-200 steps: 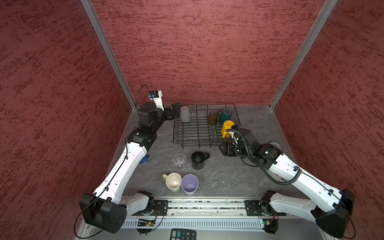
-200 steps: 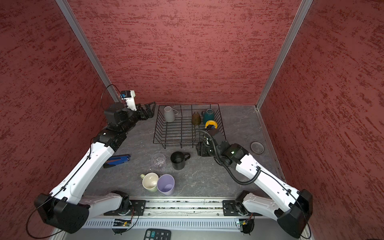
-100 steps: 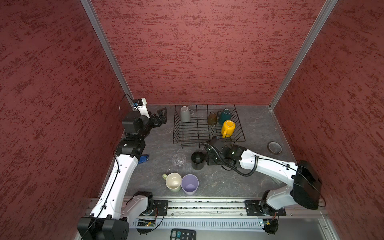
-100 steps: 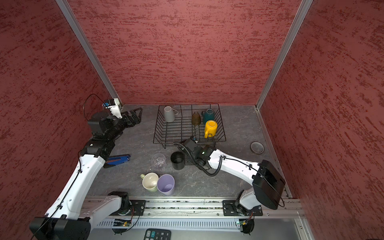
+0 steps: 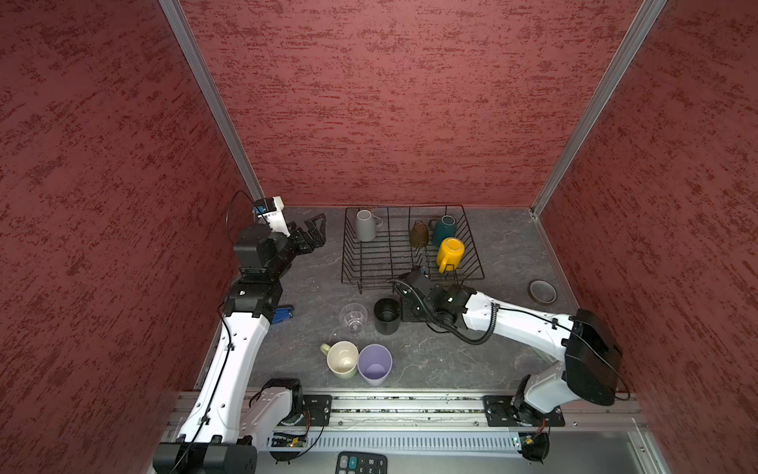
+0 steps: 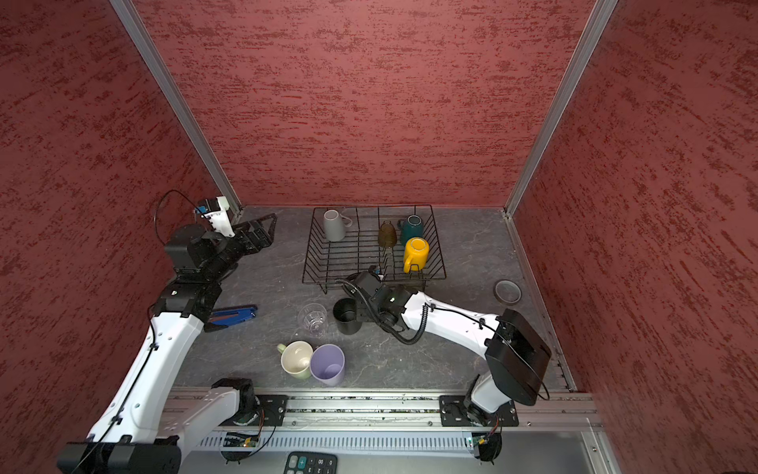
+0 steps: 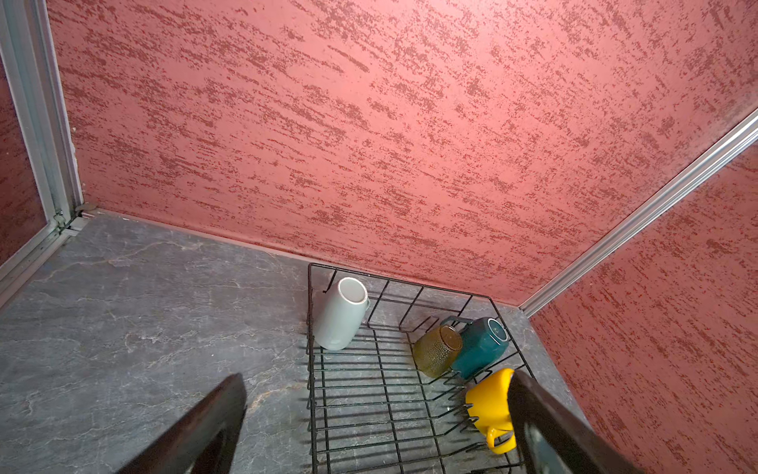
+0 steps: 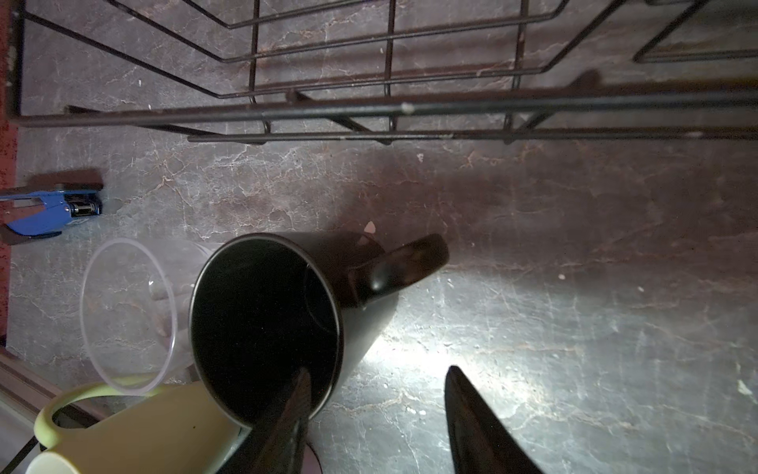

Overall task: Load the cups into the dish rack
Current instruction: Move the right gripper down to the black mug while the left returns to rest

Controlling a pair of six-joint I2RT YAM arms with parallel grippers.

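Observation:
The black wire dish rack holds a grey mug, a brown mug, a teal mug and a yellow mug. In front of it on the table stand a black mug, a clear glass, a pale-green mug and a lilac tumbler. My right gripper is open and straddles the black mug's wall, one finger over its mouth and one outside. My left gripper hangs open and empty, left of the rack.
A blue hand tool lies by the left arm. A grey tape roll sits near the right wall. A calculator lies in front of the rail. Red walls close in on three sides.
My right arm left the yellow mug in the rack and swung down-left to the black mug, its jaws narrowing. My left arm drew back to the left, away from the rack.

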